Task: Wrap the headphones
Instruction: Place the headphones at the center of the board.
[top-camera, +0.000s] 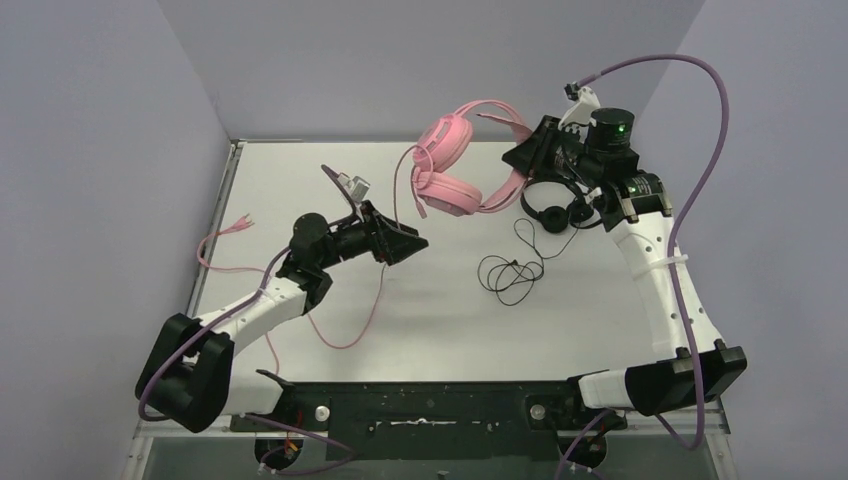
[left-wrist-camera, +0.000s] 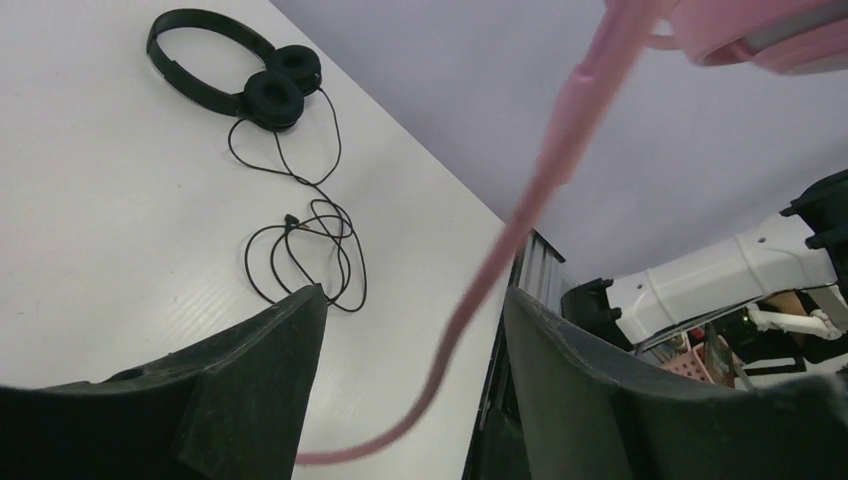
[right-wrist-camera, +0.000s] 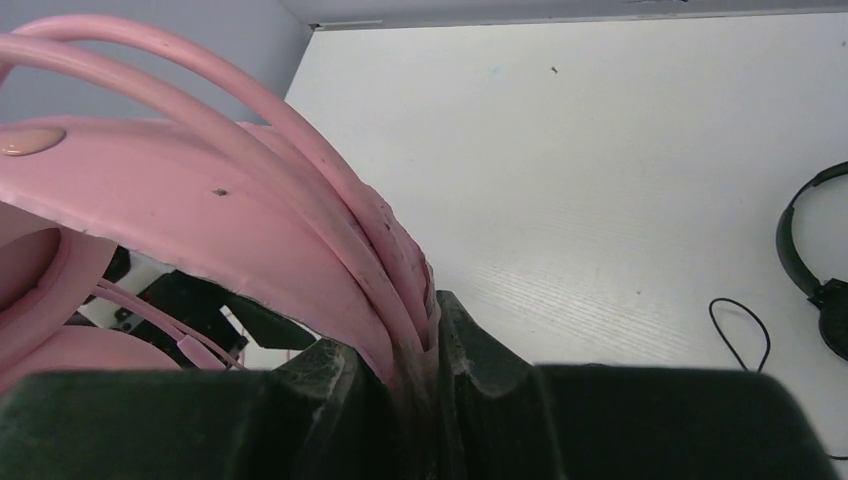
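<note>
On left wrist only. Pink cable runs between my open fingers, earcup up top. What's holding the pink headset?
Observer: The right gripper, shut on the pink headset at its headband.
Operator: Where does the cable end?
Observer: The pink cable loops on the table under the left gripper. Its plug end lies near the table's left edge.
Operator: Is the black pair clear of the right arm?
Observer: The black headphones lie well below the right wrist.
</note>
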